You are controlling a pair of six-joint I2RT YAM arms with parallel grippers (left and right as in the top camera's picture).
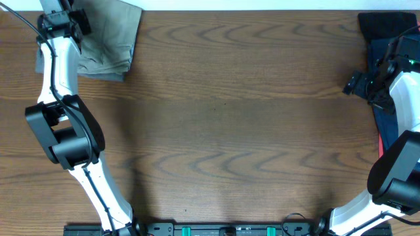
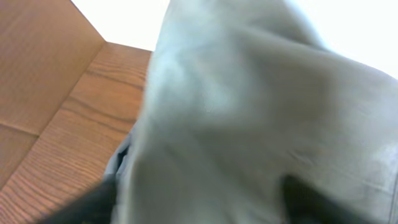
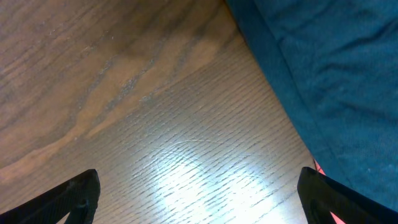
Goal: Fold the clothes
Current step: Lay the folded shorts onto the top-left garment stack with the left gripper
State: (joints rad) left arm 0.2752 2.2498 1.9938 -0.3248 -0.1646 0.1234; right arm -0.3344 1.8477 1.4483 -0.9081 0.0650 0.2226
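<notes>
Two hands are in view, one toward each far corner of the wooden tabletop (image 1: 216,118).

Left hand (image 1: 62,23): it is at the far left corner, directly over the pale khaki-green shorts (image 1: 108,39). The shorts lie on the tabletop at that corner as a compact, layered bundle. Their far side reaches the far edge of the tabletop, and a straight lower edge faces the centre. The left arm (image 1: 54,65) crosses the left part of the bundle, and a small portion of cloth shows to the left of it. In the left wrist view, pale cloth fills nearly the whole frame, blurred and very near the lens, with wood grain visible at the left. Two dark, blurred fingers (image 2: 90,204) show at the bottom edge, one at each side, and cloth covers the space between them. It cannot be told whether this hand is clamped on the shorts or only resting against them.

Right hand (image 1: 357,84): it is near the right edge, just beside a navy garment (image 1: 377,52) that lies along that edge. In the right wrist view, its two fingers (image 3: 74,196) stand wide apart at the bottom corners, with only bare tabletop between them. The navy garment occupies the right side of that view and reaches down to the right finger.
</notes>
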